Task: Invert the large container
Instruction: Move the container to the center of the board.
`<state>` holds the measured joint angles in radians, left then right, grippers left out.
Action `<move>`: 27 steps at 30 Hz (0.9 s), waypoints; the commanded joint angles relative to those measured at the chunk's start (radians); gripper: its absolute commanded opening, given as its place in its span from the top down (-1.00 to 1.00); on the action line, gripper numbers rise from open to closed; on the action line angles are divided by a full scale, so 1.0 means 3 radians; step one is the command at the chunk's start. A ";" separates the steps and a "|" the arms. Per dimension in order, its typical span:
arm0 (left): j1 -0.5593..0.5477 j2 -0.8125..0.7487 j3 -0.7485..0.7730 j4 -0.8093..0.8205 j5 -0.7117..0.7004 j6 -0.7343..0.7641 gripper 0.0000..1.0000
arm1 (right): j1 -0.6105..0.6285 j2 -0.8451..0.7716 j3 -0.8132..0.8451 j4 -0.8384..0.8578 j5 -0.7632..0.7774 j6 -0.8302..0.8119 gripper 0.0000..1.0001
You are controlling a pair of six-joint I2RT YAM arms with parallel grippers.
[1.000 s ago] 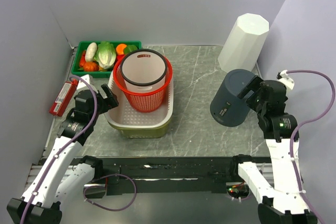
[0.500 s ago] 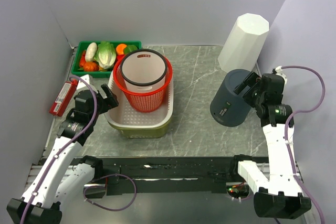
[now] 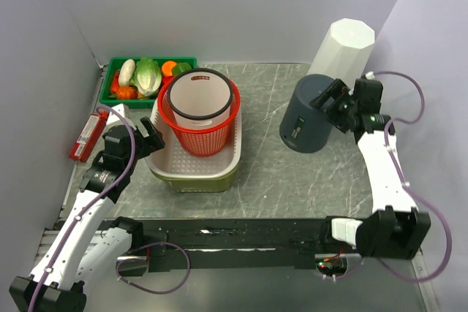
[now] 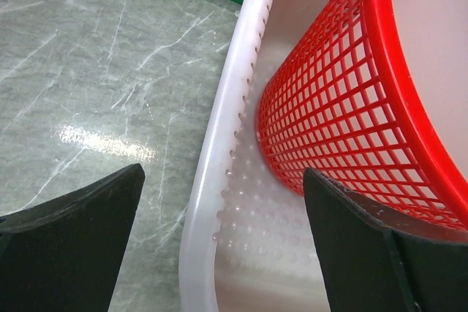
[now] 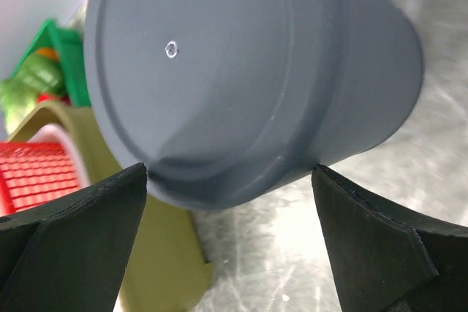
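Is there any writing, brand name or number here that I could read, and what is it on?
No text here can be read.
Grey container: a small pale mark low on its side, too small to read.
Red packet: any print is too small to read.

I see the grey bin (image 5: 241,71) as smooth, matt plastic. The red basket (image 4: 344,107) is glossy plastic mesh, the white tub (image 4: 219,151) is perforated plastic, and the tabletop (image 4: 95,71) looks like polished grey marble catching glare.

White arm links (image 3: 80,217), black joints (image 3: 110,173), purple cables (image 3: 129,153), black wedge-shaped fingers (image 4: 73,239).
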<state>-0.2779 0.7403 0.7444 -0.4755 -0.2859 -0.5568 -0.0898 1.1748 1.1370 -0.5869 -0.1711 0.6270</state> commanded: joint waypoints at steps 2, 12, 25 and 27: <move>0.0001 -0.0028 0.0055 0.0112 -0.0049 0.0061 -0.93 | -0.0018 0.0369 0.0515 0.0397 -0.0885 -0.0269 -0.99; -0.0004 -0.0054 0.0039 0.0128 -0.0013 0.0071 -0.93 | -0.0013 -0.0315 0.0158 0.0352 -0.0750 -0.0908 -0.99; 0.0001 -0.0023 0.0039 0.0138 0.0038 0.0077 -0.93 | -0.0012 -0.0526 -0.0880 0.0431 -0.0483 -0.0899 -0.87; 0.0001 -0.0023 0.0039 0.0138 0.0033 0.0082 -0.93 | -0.0012 -0.0404 -0.0926 0.0529 -0.0529 -0.0848 -0.88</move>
<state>-0.2783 0.7357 0.7444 -0.4751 -0.2848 -0.5499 -0.0898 1.0225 0.8730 -0.5201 -0.3294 0.3511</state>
